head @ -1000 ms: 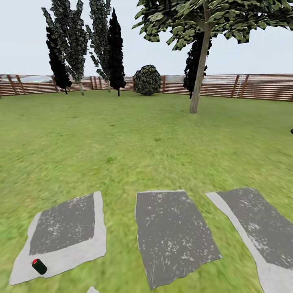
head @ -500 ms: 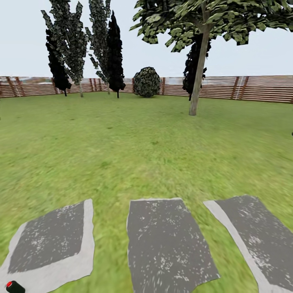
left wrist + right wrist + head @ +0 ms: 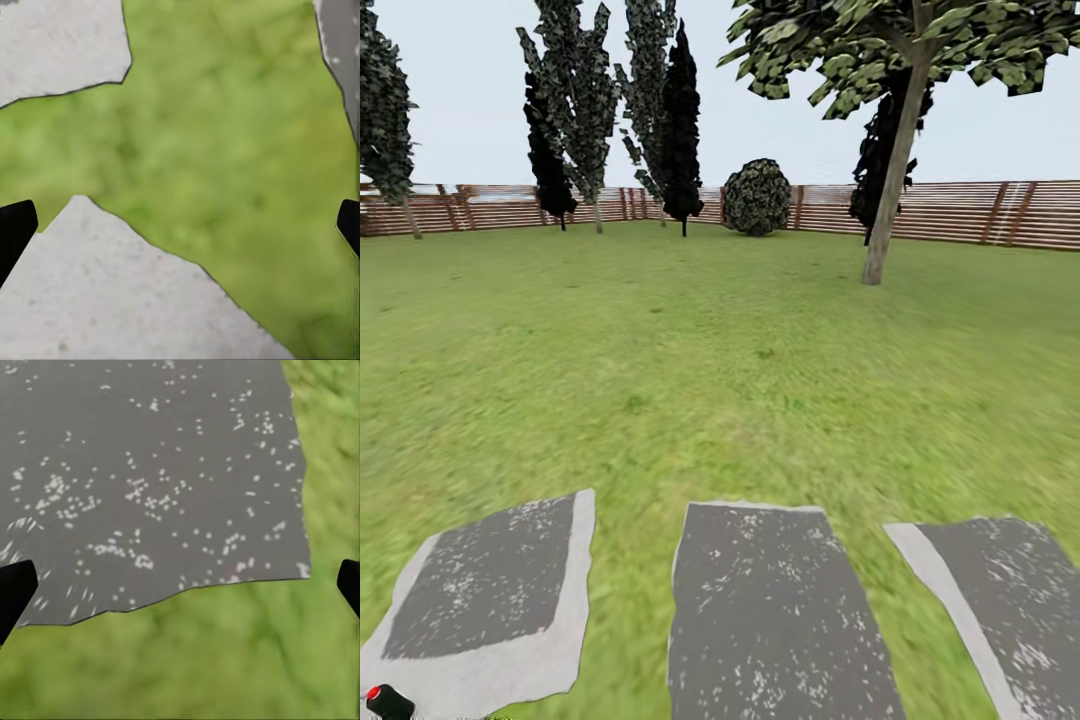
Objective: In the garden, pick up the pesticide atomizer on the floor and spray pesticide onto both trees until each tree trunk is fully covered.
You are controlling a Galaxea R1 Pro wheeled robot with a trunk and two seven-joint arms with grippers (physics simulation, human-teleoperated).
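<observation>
Pesticide atomizer [image 3: 384, 703] at bottom-left corner of head view: dark body, red cap, lying on edge of a grey stepping stone [image 3: 490, 610], not yet picked up. Nothing sprayed so far, by the look of it. Leaning tree trunk [image 3: 890, 200] upper right, far across the lawn [image 3: 690, 350]; fence [image 3: 960, 212] behind.

Left gripper [image 3: 180, 225] fingers wide, empty, over grass and stone. Right gripper [image 3: 180, 585] fingers wide, empty, over stone edge.

Left to do: grasp, drive over, coat both trunks.

Slatted wood fence [image 3: 960, 210], rough speckled stepping stones [image 3: 770, 610]
</observation>
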